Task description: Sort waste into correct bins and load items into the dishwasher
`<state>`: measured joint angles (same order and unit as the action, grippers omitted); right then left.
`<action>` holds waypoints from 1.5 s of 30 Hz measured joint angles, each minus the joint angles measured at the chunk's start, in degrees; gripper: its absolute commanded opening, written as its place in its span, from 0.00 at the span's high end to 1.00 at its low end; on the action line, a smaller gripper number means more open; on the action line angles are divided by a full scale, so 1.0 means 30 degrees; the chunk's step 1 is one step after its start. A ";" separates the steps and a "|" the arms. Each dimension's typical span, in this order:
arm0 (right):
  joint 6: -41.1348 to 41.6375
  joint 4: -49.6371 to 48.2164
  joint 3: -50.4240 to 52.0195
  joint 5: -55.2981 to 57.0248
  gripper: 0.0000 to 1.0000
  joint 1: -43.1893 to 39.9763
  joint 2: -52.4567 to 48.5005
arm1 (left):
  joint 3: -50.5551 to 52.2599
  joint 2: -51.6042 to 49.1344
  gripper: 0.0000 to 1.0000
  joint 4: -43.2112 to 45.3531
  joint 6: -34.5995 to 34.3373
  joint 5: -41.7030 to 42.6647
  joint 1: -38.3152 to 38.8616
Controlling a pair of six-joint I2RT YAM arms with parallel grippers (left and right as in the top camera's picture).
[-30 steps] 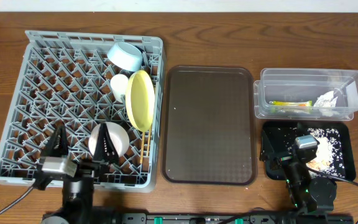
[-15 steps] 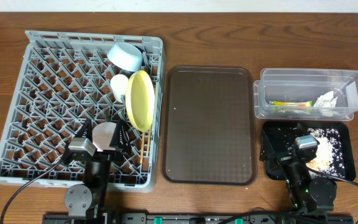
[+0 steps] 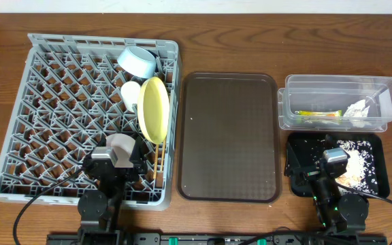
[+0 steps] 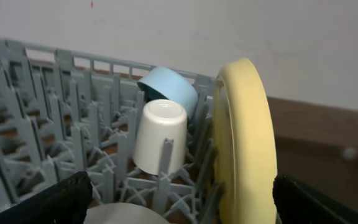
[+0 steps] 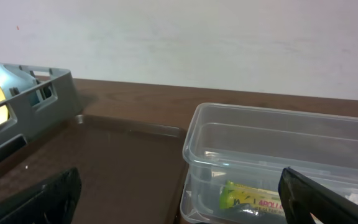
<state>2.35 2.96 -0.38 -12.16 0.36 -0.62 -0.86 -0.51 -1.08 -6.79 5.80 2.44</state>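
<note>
The grey dishwasher rack [image 3: 60, 102] holds a light blue bowl [image 3: 137, 61], a small white cup [image 3: 131, 92], an upright yellow plate [image 3: 154, 109], chopsticks [image 3: 158, 162] and a white bowl [image 3: 120, 143]. My left gripper [image 3: 119, 158] hangs open over the white bowl at the rack's front, empty. Its wrist view shows the plate [image 4: 247, 143], cup [image 4: 160, 137], blue bowl [image 4: 169, 90] and white bowl's rim [image 4: 126, 214] between the wide fingers [image 4: 42, 202]. My right gripper [image 3: 329, 146] rests open above the black tray [image 3: 380, 180] with rice scraps [image 3: 359, 160]. The clear tub [image 3: 339, 85] contains a green-yellow sachet [image 3: 318, 115] and a napkin [image 3: 358, 109].
A brown serving tray [image 3: 229, 136] lies between the rack and the two bins. In the right wrist view the tub [image 5: 278, 155] with the sachet [image 5: 253, 198] is ahead, the brown tray [image 5: 104, 168] to its left, and the rack's corner [image 5: 30, 106] beyond.
My left arm has swung right along the rack's front edge, from the front left to above the white bowl. The right arm has stayed still.
</note>
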 measured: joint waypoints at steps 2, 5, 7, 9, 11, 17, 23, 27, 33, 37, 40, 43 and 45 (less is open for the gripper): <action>0.0000 0.0000 0.0000 0.0000 0.01 0.0000 0.0000 | -0.0007 0.0000 0.06 -0.0015 0.1107 0.0000 0.0000; 0.0000 0.0000 0.0000 0.0000 0.01 0.0000 0.0000 | -0.0007 0.0000 0.06 -0.0007 0.2310 0.0000 0.0000; 0.0000 0.0000 0.0000 -0.0007 0.01 0.0000 0.0000 | -0.0007 0.0000 0.06 0.0000 0.2871 0.0007 0.0000; 0.0000 0.0000 0.0000 0.0000 0.01 0.0000 0.0000 | -0.0007 0.0000 0.06 0.0029 0.3089 0.0022 0.0000; 0.0000 0.0000 0.0000 0.0000 0.01 0.0000 0.0000 | -0.0007 0.0000 0.06 -0.0007 0.3300 0.0015 0.0000; 0.0000 0.0000 0.0000 0.0000 0.01 0.0000 0.0000 | -0.0007 0.0000 0.06 -0.0007 0.3417 0.0015 0.0073; 0.0000 0.0000 0.0000 0.0000 0.01 0.0000 0.0000 | -0.0007 0.0000 0.06 -0.0007 0.3424 0.0015 0.0211; 0.0000 0.0000 0.0000 0.0000 0.01 0.0000 0.0000 | -0.0007 0.0000 0.06 -0.0007 0.3424 0.0015 0.0211; 0.0000 0.0000 0.0000 0.0000 0.01 0.0000 0.0000 | -0.0007 0.0000 0.06 -0.0007 0.3424 0.0015 0.0211; 0.0000 0.0000 0.0000 0.0000 0.01 0.0000 0.0000 | -0.0007 0.0000 0.06 -0.0007 0.3424 0.0015 0.0211; 0.0000 0.0000 0.0000 0.0000 0.01 0.0000 0.0000 | -0.0007 0.0000 0.06 -0.0007 0.3424 0.0015 0.0211; 0.0000 0.0000 0.0000 -0.0007 0.01 0.0000 0.0000 | -0.0007 0.0000 0.06 -0.0007 0.3424 0.0015 0.0211; 0.0000 0.0000 0.0000 0.0000 0.01 0.0000 0.0000 | -0.0007 0.0000 0.06 -0.0007 0.3424 0.0015 0.0211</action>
<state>2.35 2.96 -0.38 -12.16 0.36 -0.62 -0.89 -0.51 -1.10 3.49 5.85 3.07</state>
